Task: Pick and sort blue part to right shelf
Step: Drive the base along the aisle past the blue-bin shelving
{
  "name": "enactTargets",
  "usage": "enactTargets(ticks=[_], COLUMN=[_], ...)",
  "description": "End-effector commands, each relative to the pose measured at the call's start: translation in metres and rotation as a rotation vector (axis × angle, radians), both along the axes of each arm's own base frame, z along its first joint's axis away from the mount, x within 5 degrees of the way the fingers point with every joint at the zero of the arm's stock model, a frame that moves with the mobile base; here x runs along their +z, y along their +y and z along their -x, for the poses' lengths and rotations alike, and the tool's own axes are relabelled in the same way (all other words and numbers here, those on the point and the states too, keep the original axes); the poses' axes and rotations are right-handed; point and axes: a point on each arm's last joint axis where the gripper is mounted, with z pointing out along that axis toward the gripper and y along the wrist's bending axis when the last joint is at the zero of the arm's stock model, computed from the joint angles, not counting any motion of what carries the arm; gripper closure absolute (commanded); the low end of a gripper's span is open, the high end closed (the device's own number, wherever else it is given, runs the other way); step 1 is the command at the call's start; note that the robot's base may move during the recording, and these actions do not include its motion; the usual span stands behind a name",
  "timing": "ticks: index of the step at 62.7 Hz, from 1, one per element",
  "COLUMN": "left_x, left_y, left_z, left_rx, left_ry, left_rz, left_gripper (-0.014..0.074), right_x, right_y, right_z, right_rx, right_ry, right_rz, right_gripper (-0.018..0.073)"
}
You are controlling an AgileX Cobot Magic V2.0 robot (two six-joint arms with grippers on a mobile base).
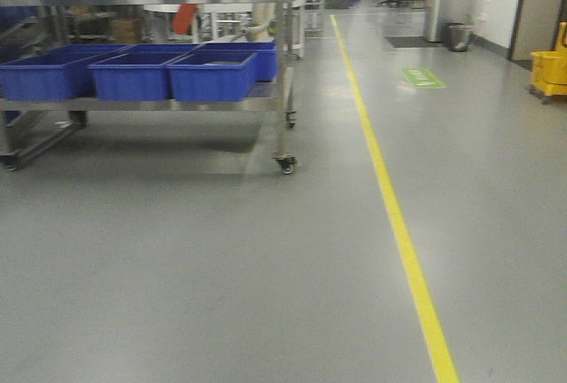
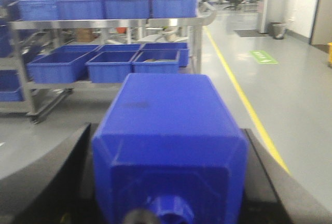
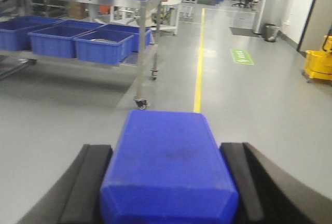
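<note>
In the right wrist view my right gripper (image 3: 165,147) is shut on the blue part (image 3: 168,156), a narrow solid-blue block with chamfered edges. Black fingers (image 3: 88,182) press both its sides, and its cap end is below the frame. In the left wrist view my left gripper (image 2: 167,130) is shut on a wider blue bottle-shaped block (image 2: 168,120) with sloped shoulders and a small round knob (image 2: 174,211) facing the camera. Neither gripper shows in the front view.
A steel wheeled shelf cart (image 1: 282,90) with several blue bins (image 1: 213,75) stands ahead on the left; it also shows in the left wrist view (image 2: 197,32) and the right wrist view (image 3: 141,42). A yellow floor line (image 1: 390,197) runs forward. A yellow mop bucket (image 1: 549,73) is far right.
</note>
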Motion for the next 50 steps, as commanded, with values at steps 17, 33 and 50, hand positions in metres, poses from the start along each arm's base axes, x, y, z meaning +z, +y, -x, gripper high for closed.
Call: enactTargets(ticks=[17, 33, 50], left_x=[0.017, 0.017, 0.017], left_y=[0.0009, 0.0009, 0.0009], left_z=[0.001, 0.001, 0.001], left_rx=[0.009, 0.009, 0.009], left_ry=[-0.11, -0.11, -0.11], left_rz=[0.014, 0.014, 0.014], left_gripper=[0.0265, 0.0265, 0.0265], right_x=[0.0173, 0.0173, 0.0173], right_y=[-0.001, -0.001, -0.001], right_z=[0.001, 0.001, 0.001], right_rx=[-0.014, -0.014, -0.014], right_ry=[-0.111, -0.111, -0.111], right_rz=[0.005, 0.005, 0.005], right_gripper=[0.0134, 0.0134, 0.0134])
